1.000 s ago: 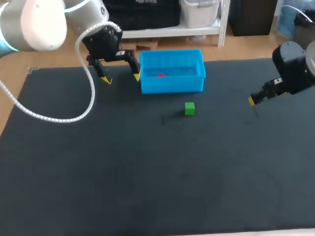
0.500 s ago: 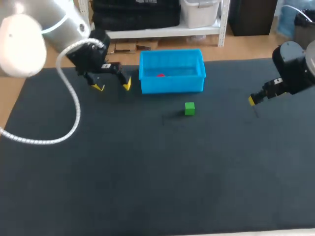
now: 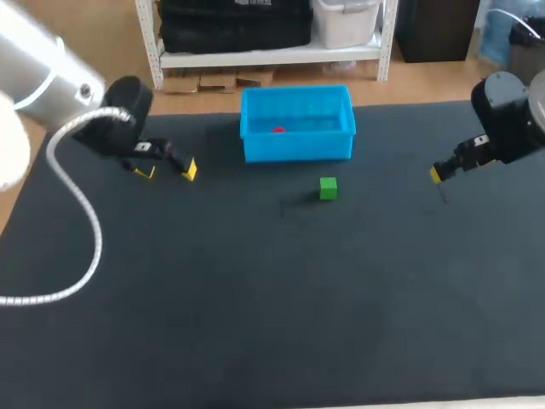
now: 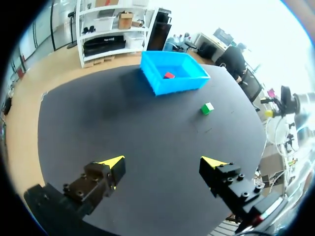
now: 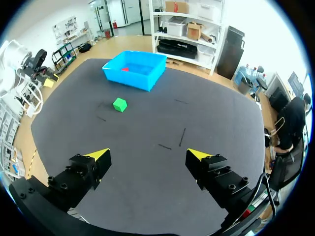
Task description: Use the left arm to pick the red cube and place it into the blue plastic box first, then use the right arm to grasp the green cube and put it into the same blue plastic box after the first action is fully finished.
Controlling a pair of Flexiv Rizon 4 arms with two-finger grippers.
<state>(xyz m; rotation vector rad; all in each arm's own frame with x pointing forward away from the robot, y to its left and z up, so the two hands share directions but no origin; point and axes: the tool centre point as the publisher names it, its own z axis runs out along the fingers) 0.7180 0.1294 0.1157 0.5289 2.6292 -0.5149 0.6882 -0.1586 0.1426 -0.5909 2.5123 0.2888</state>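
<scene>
The desk, covered in a dark mat, is seen bare over its near part, and everything on it is gathered toward the far side around the blue plastic box.

Nearest of the task's things, the green cube is set flat on the mat just in front of the box, toward the box's right end and apart from its wall. A short dark mark is seen on the mat beside the cube, on the side of the box's left end. No hand is in contact with the cube.

Slightly farther back, the left hand is held low over the mat to the left of the box and clear of it. In the left wrist view its fingers are spread wide and nothing is gripped between them; only bare mat is seen there, with the box well ahead. A white cable is looped from the left arm over the mat, farther left of the box than the hand.

The right hand is held well to the right of the box, near the desk's right edge. In the right wrist view its fingers are likewise parted wide and nothing is held.

Farthest back, the box is stood upright near the desk's far edge. The red cube is lying inside it on the floor, left of the box's middle.
</scene>
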